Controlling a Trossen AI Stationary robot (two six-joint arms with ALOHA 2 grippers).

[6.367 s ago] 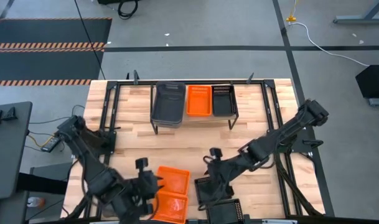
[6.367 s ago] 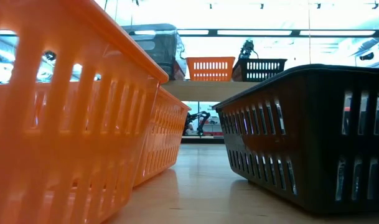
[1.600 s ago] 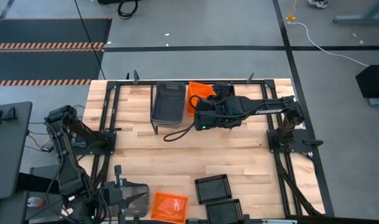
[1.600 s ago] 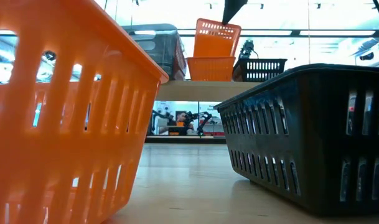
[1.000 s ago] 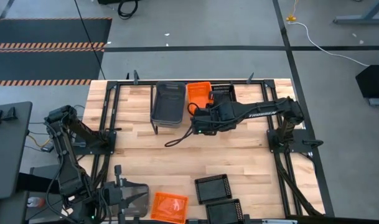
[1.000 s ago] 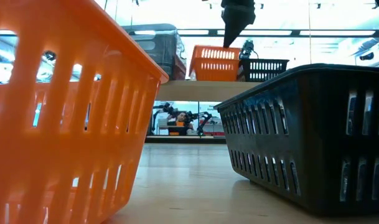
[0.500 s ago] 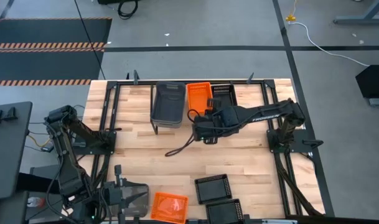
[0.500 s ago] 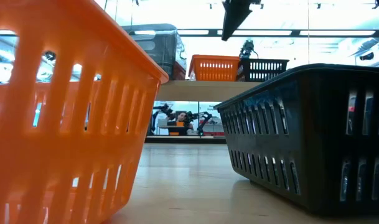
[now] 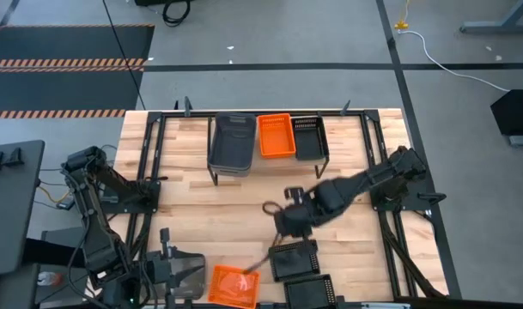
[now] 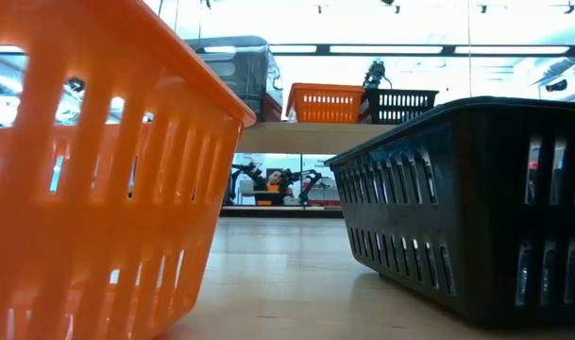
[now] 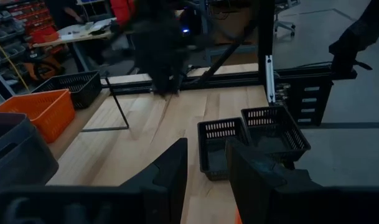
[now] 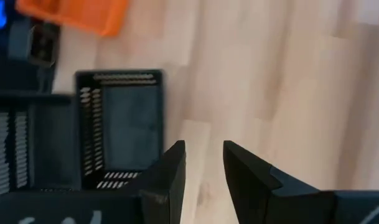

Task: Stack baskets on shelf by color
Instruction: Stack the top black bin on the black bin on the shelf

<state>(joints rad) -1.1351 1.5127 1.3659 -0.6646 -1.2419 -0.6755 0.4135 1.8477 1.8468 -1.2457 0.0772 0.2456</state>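
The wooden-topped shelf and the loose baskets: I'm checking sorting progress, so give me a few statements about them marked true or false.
1. The black-framed wooden-topped shelf carries smoky grey, bright orange and black mesh plastic baskets side by side. True.
2. The orange basket stands at the shelf's left end. False: it is in the middle, with grey on the left.
3. Two black mesh baskets lie on the table near its front edge. True.
4. The right gripper holds an orange basket. False: its fingers are open and empty, hovering just above the nearer black mesh basket.
5. No orange basket remains on the table. False: a loose orange basket lies near the left gripper.
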